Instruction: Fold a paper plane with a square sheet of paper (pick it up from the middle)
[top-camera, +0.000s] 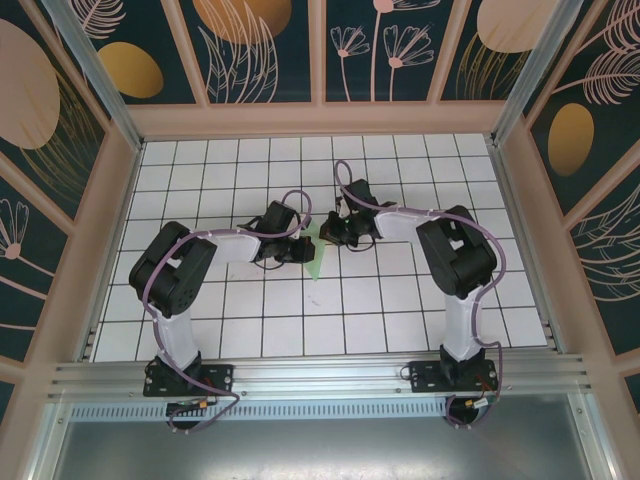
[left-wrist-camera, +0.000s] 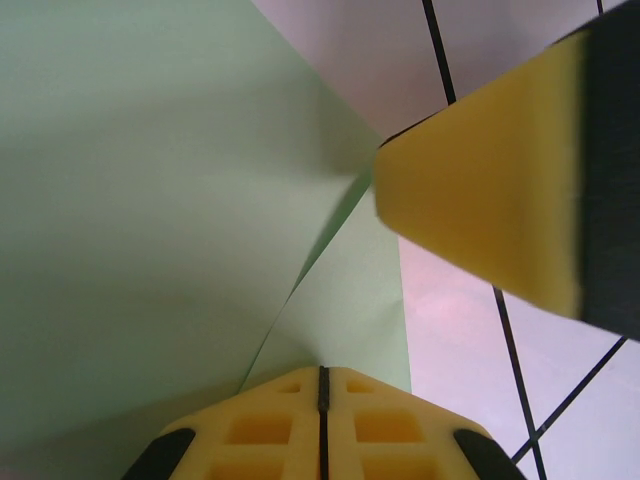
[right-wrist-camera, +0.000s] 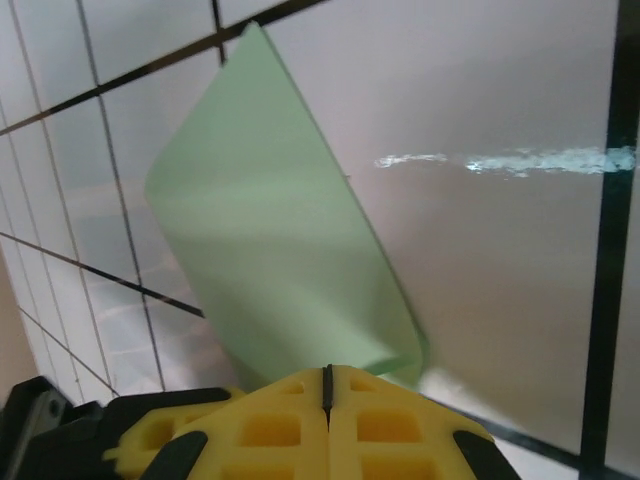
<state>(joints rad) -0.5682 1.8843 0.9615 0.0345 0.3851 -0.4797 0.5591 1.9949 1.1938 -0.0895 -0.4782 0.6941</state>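
- Sheet of paper (left-wrist-camera: 150, 200), one: pale green and unmarked, partly folded. Two overlapping layers are seen directly ahead of the left gripper (left-wrist-camera: 322, 372). From above, the sheet is found between the two gripper tips, with a narrow point extending past them toward the arm bases.
- Left gripper, one: yellow fingers are slightly apart, with the near edge of the sheet not yet pinched between them.
- Right gripper (right-wrist-camera: 327, 370), one: fingers are pressed together on an edge of the sheet, which is bowed upward and away ahead of the tips.
- Right gripper's fingers (left-wrist-camera: 480, 200): one is seen ahead and to the right of the left gripper, its tip at the sheet's crease.
- Table (top-camera: 400, 320), one: white tiles with dark grid lines, seen beyond both grippers.
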